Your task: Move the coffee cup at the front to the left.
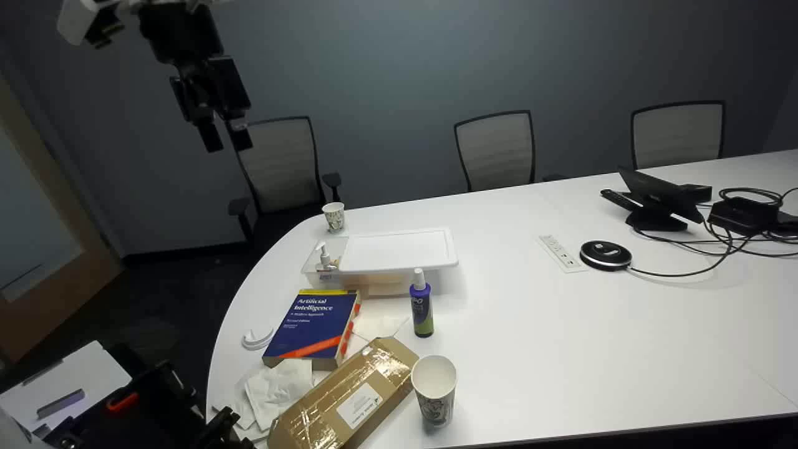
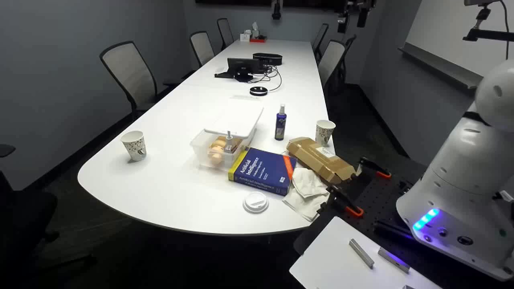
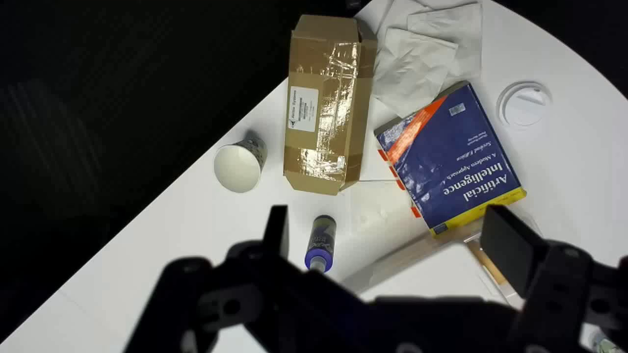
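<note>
Two paper cups (image 1: 434,391) (image 1: 334,216) stand well below gripper (image 1: 227,140).

In an exterior view, the long brown cardboard box (image 2: 320,159) hides the foot of your pale tapered paper cup (image 2: 324,131); your white arm (image 2: 453,180) is cropped.

My gripper (image 3: 388,228) looks matt black. Near one long edge of the smooth tabletop (image 1: 530,355) I see a paper cup (image 1: 434,390) and a cardboard box (image 3: 321,105) glossy with tape (image 3: 338,83); near the opposite edge, a second paper cup (image 2: 135,146). Toward the rounded edge: smooth plastic lid (image 2: 255,202), creased paper napkins (image 2: 309,182), glossy textbook (image 3: 449,157).
</note>
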You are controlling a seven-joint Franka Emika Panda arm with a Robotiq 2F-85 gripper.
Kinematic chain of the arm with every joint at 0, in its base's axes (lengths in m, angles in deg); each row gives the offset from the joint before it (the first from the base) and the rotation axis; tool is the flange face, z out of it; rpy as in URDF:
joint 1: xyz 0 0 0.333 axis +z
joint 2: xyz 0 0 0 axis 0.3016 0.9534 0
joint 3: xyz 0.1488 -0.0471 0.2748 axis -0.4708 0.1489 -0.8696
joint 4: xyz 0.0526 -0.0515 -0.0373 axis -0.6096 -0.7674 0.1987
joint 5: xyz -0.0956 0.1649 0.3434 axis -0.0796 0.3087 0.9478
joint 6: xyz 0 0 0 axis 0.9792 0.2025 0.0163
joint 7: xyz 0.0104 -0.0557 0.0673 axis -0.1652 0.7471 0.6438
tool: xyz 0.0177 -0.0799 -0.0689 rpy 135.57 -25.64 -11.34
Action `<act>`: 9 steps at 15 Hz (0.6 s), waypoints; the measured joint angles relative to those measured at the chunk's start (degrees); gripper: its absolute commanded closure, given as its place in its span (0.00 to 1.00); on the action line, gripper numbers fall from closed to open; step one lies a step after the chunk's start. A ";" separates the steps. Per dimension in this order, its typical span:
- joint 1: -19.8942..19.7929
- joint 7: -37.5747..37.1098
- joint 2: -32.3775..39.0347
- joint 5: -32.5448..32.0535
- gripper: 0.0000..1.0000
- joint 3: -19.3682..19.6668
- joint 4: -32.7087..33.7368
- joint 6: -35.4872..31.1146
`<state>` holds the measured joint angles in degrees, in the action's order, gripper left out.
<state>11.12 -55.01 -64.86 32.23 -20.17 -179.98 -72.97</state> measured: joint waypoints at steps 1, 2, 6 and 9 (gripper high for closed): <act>0.00 0.00 0.00 0.00 0.00 0.00 0.00 0.00; 0.00 0.00 0.00 0.00 0.00 0.00 0.00 -0.01; 0.00 0.00 0.00 0.00 0.00 0.00 0.00 -0.01; -0.45 -2.25 1.52 0.06 0.00 1.38 0.13 -2.09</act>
<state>10.67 -57.27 -63.35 32.29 -18.79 -179.86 -75.06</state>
